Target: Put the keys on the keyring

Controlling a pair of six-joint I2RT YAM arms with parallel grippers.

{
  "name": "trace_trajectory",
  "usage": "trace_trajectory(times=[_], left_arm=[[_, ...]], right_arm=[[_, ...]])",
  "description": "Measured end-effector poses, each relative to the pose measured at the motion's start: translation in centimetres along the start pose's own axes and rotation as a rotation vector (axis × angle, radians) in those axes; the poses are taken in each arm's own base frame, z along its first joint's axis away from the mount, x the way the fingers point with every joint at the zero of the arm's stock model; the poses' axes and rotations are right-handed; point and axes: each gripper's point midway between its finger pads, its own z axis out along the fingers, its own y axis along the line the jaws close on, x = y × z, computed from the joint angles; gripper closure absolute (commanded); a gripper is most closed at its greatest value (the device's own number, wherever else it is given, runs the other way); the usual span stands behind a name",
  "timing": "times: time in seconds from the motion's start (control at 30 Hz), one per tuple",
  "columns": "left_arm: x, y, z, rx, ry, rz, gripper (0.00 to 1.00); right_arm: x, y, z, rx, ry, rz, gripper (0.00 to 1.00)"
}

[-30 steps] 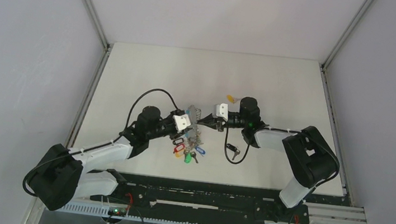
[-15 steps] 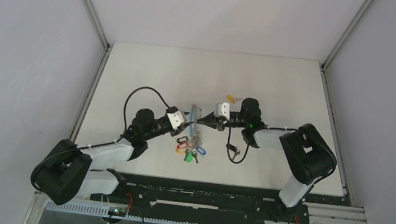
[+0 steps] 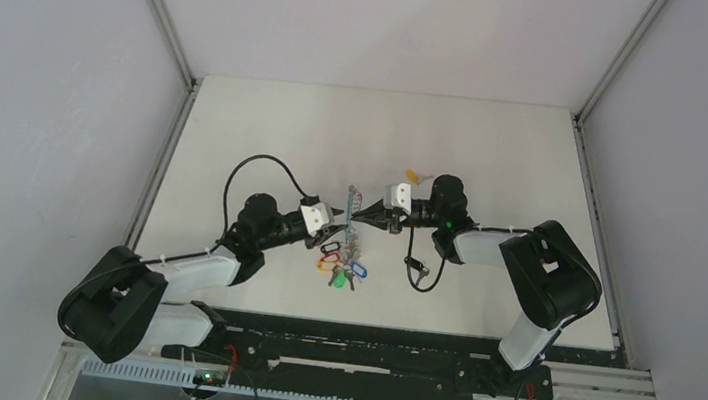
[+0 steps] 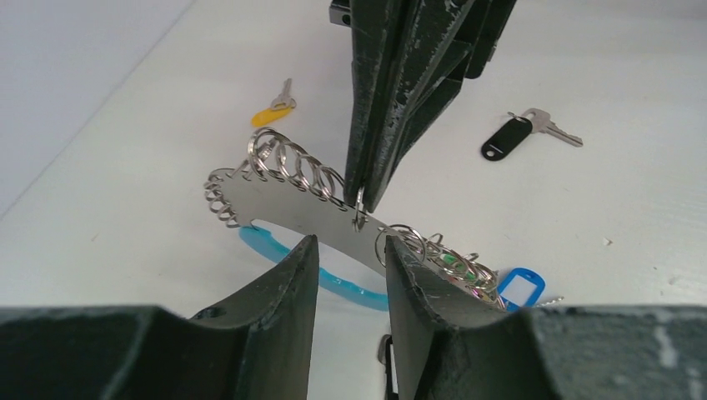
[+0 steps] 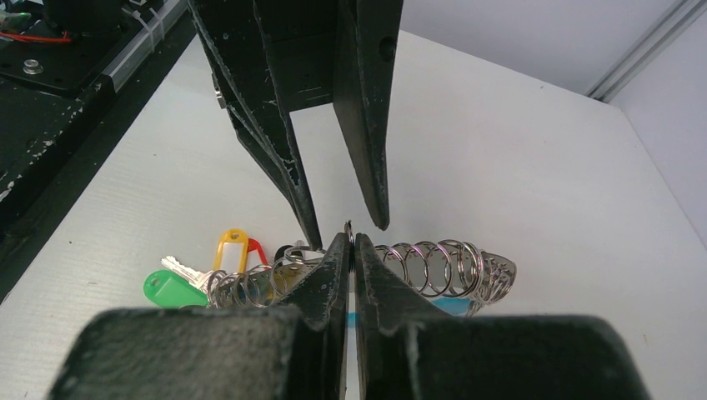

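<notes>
The keyring (image 3: 351, 222), a grey metal plate strung with wire rings, a light-blue band and coloured tags, hangs between my two grippers. In the left wrist view the keyring (image 4: 292, 196) crosses just beyond my open left gripper (image 4: 347, 250). My right gripper (image 5: 349, 237) is shut on a thin ring of the keyring (image 5: 433, 267). My left gripper (image 3: 332, 220) and right gripper (image 3: 368, 220) face each other. A black-tagged key (image 3: 415, 264) and a yellow-tagged key (image 3: 412, 176) lie loose on the table; they also show as the black-tagged key (image 4: 508, 137) and the yellow-tagged key (image 4: 271, 108).
The bunch's tags (image 3: 343, 264) rest on the white table (image 3: 267, 130) below the grippers. A black cable (image 3: 426, 279) loops near the black-tagged key. Grey walls and metal rails (image 3: 161, 7) bound the table.
My left gripper has drawn back a little to the left and now stands open at the plate. The keyring's plate has swung more upright. My right gripper has risen slightly.
</notes>
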Motion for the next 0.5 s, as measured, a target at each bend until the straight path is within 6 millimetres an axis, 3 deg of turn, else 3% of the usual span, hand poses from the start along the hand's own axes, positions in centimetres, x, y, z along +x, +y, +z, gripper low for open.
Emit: trace_trajectory(times=[0.5], left_arm=[[0.54, -0.84, 0.19, 0.052, -0.001, -0.025, 0.7]], right_arm=[[0.01, 0.37, 0.11, -0.021, -0.008, -0.001, 1.0]])
